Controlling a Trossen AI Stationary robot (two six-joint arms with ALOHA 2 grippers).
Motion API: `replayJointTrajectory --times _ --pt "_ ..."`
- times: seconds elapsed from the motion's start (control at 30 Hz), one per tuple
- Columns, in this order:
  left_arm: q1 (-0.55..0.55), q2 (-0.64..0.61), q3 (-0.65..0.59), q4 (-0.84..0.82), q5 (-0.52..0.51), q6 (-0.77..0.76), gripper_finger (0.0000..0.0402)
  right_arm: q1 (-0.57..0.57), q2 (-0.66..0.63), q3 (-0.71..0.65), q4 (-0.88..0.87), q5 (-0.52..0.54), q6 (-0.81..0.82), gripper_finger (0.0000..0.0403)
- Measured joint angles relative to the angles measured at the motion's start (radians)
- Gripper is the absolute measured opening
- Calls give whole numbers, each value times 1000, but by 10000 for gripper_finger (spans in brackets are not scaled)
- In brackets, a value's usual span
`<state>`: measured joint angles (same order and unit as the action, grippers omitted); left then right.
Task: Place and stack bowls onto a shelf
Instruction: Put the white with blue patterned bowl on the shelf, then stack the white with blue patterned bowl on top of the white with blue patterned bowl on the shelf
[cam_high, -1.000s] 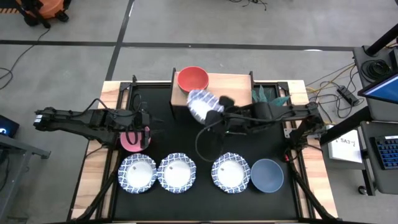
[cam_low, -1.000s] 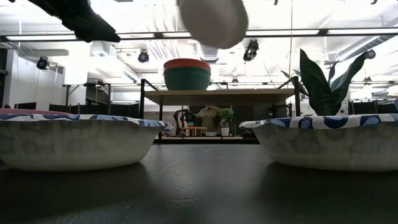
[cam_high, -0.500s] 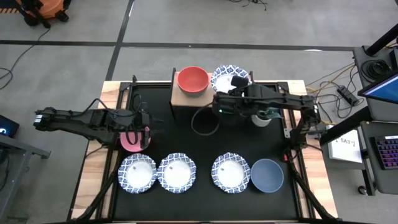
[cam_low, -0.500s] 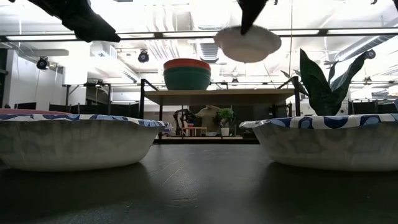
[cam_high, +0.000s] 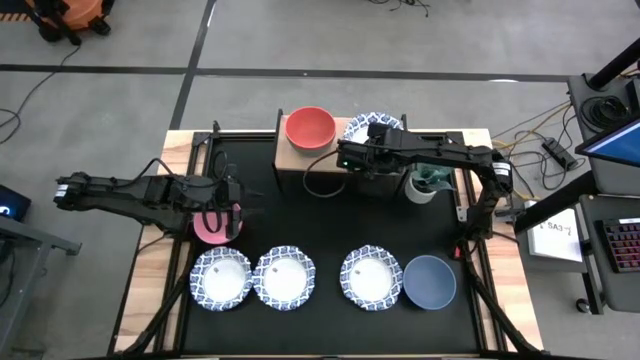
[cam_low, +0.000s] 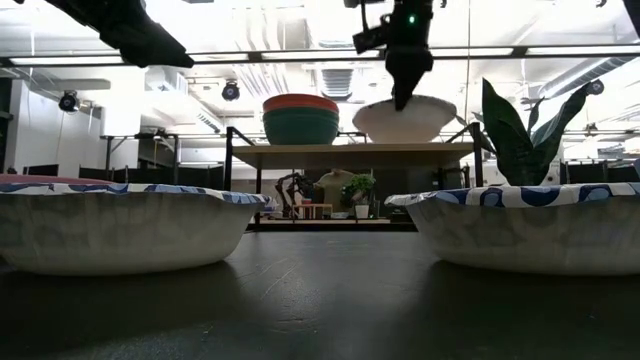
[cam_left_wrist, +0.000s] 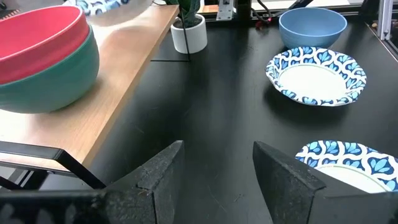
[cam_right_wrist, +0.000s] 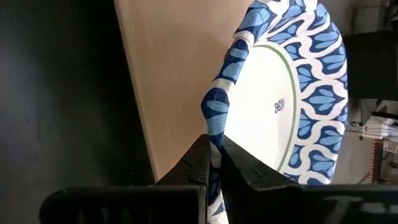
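The white and blue bowl (cam_high: 362, 128) has come down onto the shelf (cam_high: 340, 152) beside the red bowl (cam_high: 309, 127), the right gripper (cam_right_wrist: 211, 163) jaws pinching its rim, so next they should let go, while the left gripper (cam_left_wrist: 214, 165), jaws apart, waits over the pink bowl (cam_high: 217, 225) near the desk's left edge.

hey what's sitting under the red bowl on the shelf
The red bowl is nested in a green bowl, which stands on the shelf. The green bowl's inside is covered by the red one, so anything within it cannot be seen.
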<state>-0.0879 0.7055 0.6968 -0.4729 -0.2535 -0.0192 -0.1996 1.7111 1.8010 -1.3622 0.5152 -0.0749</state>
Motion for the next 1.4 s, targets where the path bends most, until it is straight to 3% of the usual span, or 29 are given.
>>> replayJointTrajectory --times 0.57,1.03,1.4 --pt "0 0 0 0 0 3 176 -33 0 -72 154 0 -40 16" --pt "0 0 0 0 0 3 176 -30 -1 -68 163 0 3 124" --pt "0 0 0 0 0 -57 176 27 -2 62 131 -52 49 141"
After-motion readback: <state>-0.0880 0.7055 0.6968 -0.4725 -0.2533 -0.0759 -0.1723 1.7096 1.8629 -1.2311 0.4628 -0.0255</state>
